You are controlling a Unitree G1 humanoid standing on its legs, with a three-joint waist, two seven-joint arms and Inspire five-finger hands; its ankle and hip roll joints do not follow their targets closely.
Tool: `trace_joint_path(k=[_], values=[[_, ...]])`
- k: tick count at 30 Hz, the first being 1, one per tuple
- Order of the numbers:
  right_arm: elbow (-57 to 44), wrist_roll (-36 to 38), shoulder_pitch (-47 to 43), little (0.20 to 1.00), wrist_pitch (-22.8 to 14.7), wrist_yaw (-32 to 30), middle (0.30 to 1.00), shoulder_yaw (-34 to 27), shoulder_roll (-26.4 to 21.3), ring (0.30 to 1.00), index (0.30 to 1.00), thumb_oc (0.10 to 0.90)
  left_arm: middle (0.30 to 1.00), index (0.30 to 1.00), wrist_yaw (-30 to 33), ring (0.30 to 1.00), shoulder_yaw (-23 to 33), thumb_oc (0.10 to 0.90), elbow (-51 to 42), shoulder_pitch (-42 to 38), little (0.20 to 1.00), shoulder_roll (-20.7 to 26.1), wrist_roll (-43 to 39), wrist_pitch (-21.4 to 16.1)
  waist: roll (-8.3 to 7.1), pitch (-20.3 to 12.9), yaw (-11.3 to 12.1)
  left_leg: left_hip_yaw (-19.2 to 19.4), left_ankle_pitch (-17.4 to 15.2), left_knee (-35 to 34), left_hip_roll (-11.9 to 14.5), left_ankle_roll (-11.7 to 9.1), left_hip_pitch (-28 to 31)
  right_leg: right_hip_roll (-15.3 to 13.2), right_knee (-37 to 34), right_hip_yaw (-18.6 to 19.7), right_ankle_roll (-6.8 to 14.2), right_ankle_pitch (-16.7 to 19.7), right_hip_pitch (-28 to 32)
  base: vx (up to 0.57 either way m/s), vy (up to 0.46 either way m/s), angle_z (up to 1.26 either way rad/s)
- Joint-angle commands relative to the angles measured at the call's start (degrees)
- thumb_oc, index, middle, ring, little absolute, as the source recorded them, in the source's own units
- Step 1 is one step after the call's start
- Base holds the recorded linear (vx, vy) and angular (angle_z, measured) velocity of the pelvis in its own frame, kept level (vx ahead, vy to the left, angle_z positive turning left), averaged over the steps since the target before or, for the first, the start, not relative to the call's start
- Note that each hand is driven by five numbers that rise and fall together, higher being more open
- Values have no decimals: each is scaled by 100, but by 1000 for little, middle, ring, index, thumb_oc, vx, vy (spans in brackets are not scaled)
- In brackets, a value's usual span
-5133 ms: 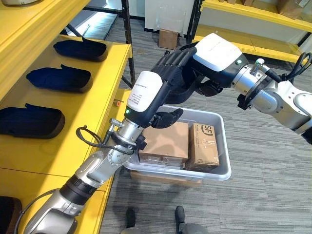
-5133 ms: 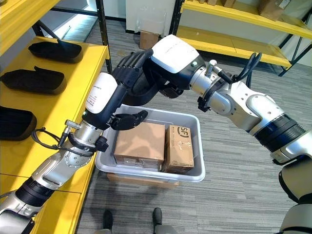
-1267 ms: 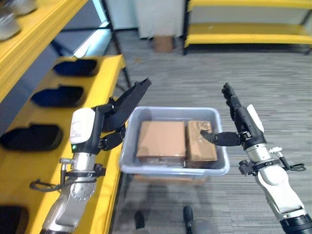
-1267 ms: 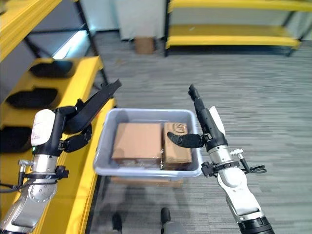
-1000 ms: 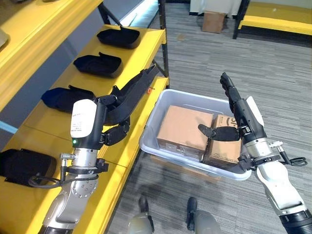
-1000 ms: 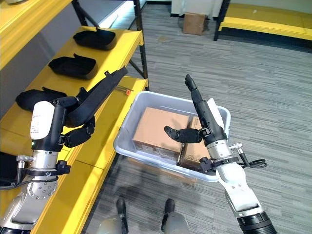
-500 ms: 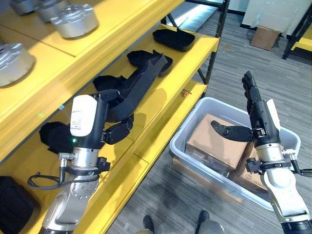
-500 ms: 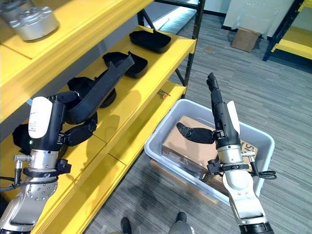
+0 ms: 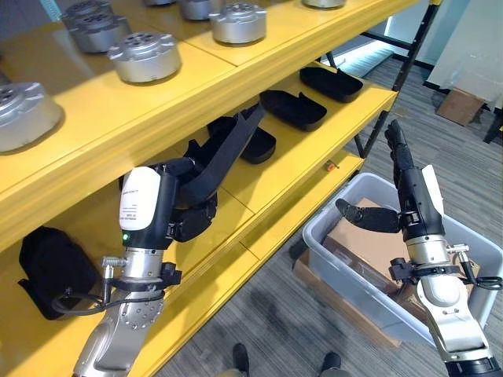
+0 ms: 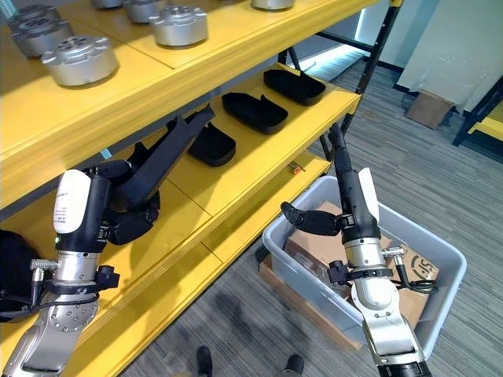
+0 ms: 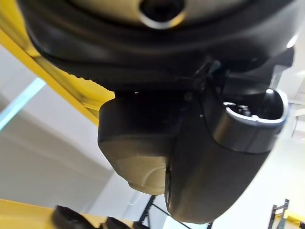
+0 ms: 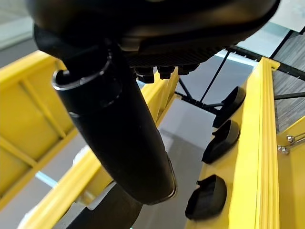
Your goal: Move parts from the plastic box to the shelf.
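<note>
Beside the yellow shelf (image 9: 314, 169), the grey plastic box (image 9: 330, 236) of cardboard boxes (image 9: 369, 251) sits on a cardboard box, just off the shelf's front edge. The left hand (image 9: 206, 169) holds a black item over the lower shelf; the right hand (image 9: 409, 188), fingers straight, stands above the box, empty.

Both arms raised; left hand (image 9: 206, 169) closed on a black item, right hand (image 9: 405, 184) flat, fingers apparently straight, thumb out.

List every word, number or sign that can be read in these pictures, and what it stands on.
No text reads clearly.
Left hand, white cover: tiny print, too small to read.
Cardboard box in the plastic box: dark printed mark, partly hidden, unreadable.
</note>
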Motion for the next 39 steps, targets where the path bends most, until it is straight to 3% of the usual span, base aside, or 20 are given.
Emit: trace_joint_path(k=[1, 3, 4, 5, 7, 8, 9, 10, 13, 21, 25, 27, 28, 29, 30, 33, 35, 36, 37, 39], values=[[-409, -109, -415, 1000, -543, -162, 1000, -89, -35, 1000, 1000, 900, 300, 300, 844, 300, 687, 400, -562, -688, 300, 335, -76, -279, 25, -205, -261, -63, -780, -351, -149, 215, 825, 587, 544, 1871, -29, -261, -519, -21, 229, 45], [-402, -59, -265, 1000, -577, -121, 1000, -194, -39, 1000, 1000, 900, 300, 300, 737, 300, 566, 400, -452, -738, 300, 300, -93, -270, 41, -197, -365, -170, -705, -397, -193, 236, 856, 1284, 933, 2200, -218, -832, -602, -8, 182, 40], [-406, -57, -261, 1000, -578, -118, 1000, -202, -40, 1000, 1000, 900, 300, 300, 735, 300, 561, 400, -450, -746, 300, 300, -94, -270, 41, -198, -363, -171, -682, -399, -188, 231, 841, 1287, 938, 2194, -232, -818, -618, 33, 74, 36], [-430, -35, -89, 1000, -607, -99, 1000, -335, -53, 1000, 1000, 900, 300, 300, 597, 300, 484, 400, -392, -774, 300, 267, -106, -260, 4, -239, -392, -320, -648, -458, -279, 248, 864, 1646, 1066, 2106, -374, -1102, -523, 41, 39, 42], [-435, -22, 91, 1000, -630, -92, 1000, -486, -73, 1000, 1000, 900, 300, 300, 479, 300, 376, 400, -307, -794, 300, 236, -110, -240, -71, -311, -508, -463, -615, -476, -345, 235, 877, 2102, 1035, 2349, -479, -1276, -485, 68, 23, 72], [-440, -21, 100, 1000, -631, -90, 1000, -495, -71, 1000, 1000, 900, 300, 300, 479, 300, 368, 400, -306, -800, 300, 237, -110, -239, -65, -320, -501, -461, -588, -474, -336, 229, 850, 2112, 1005, 2344, -489, -1233, -498, 51, 1, 90], [-478, -17, 207, 1000, -656, -90, 1000, -588, -106, 1000, 1000, 900, 300, 300, 413, 300, 336, 400, -285, -786, 300, 223, -111, -256, -135, -375, -566, -566, -576, -444, -388, 207, 818, 2389, 815, 2719, -548, -1231, -449, 13, -5, 63], [-521, -24, 248, 1000, -674, -88, 1000, -633, -137, 1000, 1000, 900, 300, 300, 387, 300, 315, 400, -283, -786, 300, 205, -136, -272, -165, -397, -595, -632, -564, -436, -408, 196, 800, 2475, 667, 2918, -576, -1190, -436, 22, -24, 22], [-597, -83, 350, 1000, -680, -124, 1000, -693, -145, 1000, 1000, 900, 300, 300, 344, 300, 261, 400, -299, -788, 300, 112, -202, -337, -197, -494, -541, -687, -507, -476, -428, 147, 761, 2400, 2, 3051, -567, -968, -151, -17, -41, 17], [-679, -71, 320, 1000, -674, -142, 1000, -624, -171, 1000, 1000, 900, 300, 300, 323, 300, 383, 400, -352, -501, 300, 94, -260, -308, -192, -606, -436, -697, -368, -506, -372, 51, 712, 2328, -632, 2984, -613, -751, 181, -43, -84, 7], [-700, 16, 160, 1000, -726, -155, 1000, -572, -299, 1000, 1000, 900, 300, 300, 313, 300, 402, 400, -387, -535, 300, 118, -279, -324, -262, -329, -427, -789, -622, 510, -396, -95, 242, 2221, -629, 2879, -682, -737, 201, -139, -89, 24], [-672, 3, 24, 1000, -742, -254, 1000, -587, -378, 1000, 1000, 900, 300, 300, 315, 300, 378, 400, -384, -666, 300, 123, -340, -331, -352, -204, -501, -410, -824, 1052, -117, -148, 49, 2050, -510, 2734, -703, -706, 85, -183, -11, 66], [-668, 2, 19, 1000, -744, -255, 1000, -585, -378, 1000, 1000, 900, 300, 300, 315, 300, 379, 400, -382, -669, 300, 124, -340, -331, -346, -203, -502, -412, -844, 1089, -109, -149, 27, 2056, -502, 2733, -704, -709, 76, -137, -13, 55], [-634, -7, -91, 1000, -727, -304, 1000, -522, -389, 1000, 1000, 900, 300, 300, 342, 300, 420, 400, -424, -680, 300, 128, -369, -379, -391, -220, -498, -344, -940, 1248, 263, -174, 131, 1956, -402, 2702, -722, -721, -3, -69, -9, 39], [-622, 13, -119, 1000, -737, -307, 1000, -483, -375, 1000, 1000, 900, 300, 300, 365, 300, 432, 400, -426, -665, 300, 121, -378, -393, -386, -250, -470, -440, -891, 1271, 405, -188, 204, 1941, -352, 2716, -733, -757, -15, -75, 2, 23], [-601, 83, -127, 1000, -777, -377, 1000, -442, -398, 1000, 1000, 900, 300, 300, 426, 300, 406, 400, -440, -683, 300, 77, -512, -374, -279, -326, -555, -393, -274, 1057, 1331, -334, 511, 1880, 55, 2510, -755, -1025, -204, -41, 61, 20], [-585, 81, -74, 1000, -794, -479, 1000, -485, -440, 1000, 1000, 900, 300, 300, 476, 300, 343, 400, -433, -760, 300, 108, -494, -352, -95, -354, -639, -342, 235, 574, 1708, -536, 681, 1883, 292, 2307, -754, -1198, -363, -56, 102, 37], [-582, 79, -71, 1000, -799, -487, 1000, -494, -450, 1000, 1000, 900, 300, 300, 483, 300, 330, 400, -427, -772, 300, 100, -491, -348, -74, -366, -663, -370, 303, 472, 1726, -562, 699, 1899, 339, 2267, -771, -1228, -393, -100, 216, 69], [-527, 89, -107, 1000, -808, -637, 1000, -521, -507, 1000, 1000, 900, 300, 300, 527, 300, 239, 400, -426, -920, 300, 149, -476, -351, 74, -338, -723, -422, 651, 101, 1963, -705, 702, 1794, 682, 2090, -746, -1314, -652, -96, 213, 71], [-527, 76, -127, 1000, -823, -765, 1000, -613, -566, 1000, 1000, 900, 300, 300, 568, 300, 131, 400, -406, -1096, 300, 165, -468, -339, 208, -299, -773, -280, 868, -317, 2165, -862, 582, 1591, 1098, 1882, -663, -1466, -882, -101, 285, 73]])
